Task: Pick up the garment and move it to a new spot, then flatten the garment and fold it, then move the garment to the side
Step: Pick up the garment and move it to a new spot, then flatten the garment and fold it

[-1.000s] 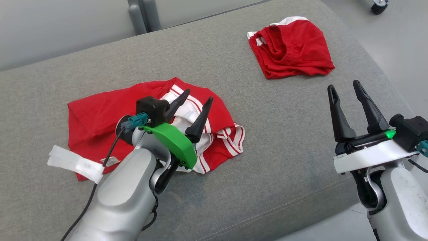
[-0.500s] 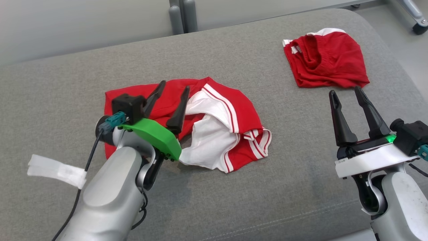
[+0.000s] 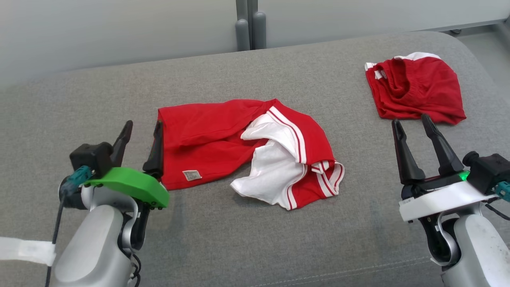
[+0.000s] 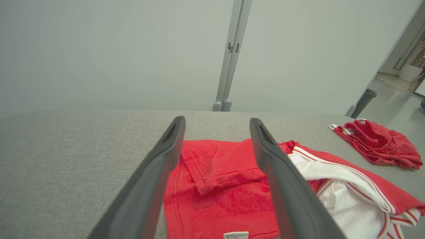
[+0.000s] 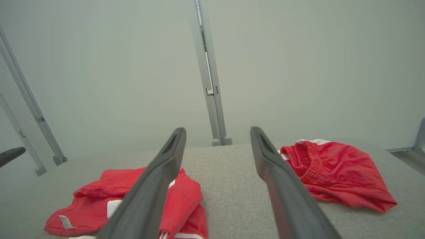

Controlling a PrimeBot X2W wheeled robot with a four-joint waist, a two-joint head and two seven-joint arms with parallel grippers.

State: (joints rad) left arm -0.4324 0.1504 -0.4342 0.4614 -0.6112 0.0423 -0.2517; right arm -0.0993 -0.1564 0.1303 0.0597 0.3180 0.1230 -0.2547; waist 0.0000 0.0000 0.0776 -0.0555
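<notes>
Grey upholstery set the stage: a broad cushion (image 3: 255, 239) before a pale wall (image 3: 119, 28). The garment (image 3: 215, 135) lay loose near the cushion's middle, its red half spread toward the left edge and its white-lined half bunched and twisted toward the right. A second garment (image 3: 418, 89) (red too, bundled small) sat by the far right corner, well apart.

The left gripper (image 3: 143, 124) hovered at the garment's left hem, fingers wide and holding nothing. The right gripper (image 3: 410, 119) hung near the right edge, just short of the second garment, fingers likewise wide and empty.

By the look of it, the garment had its new spot and flattening was the step in hand, with folding not yet begun. The next move called for each gripper to pinch an opposite edge (the left hem close by, the twisted striped end across from it). They would then need to draw the cloth taut until the white lining untwisted.
</notes>
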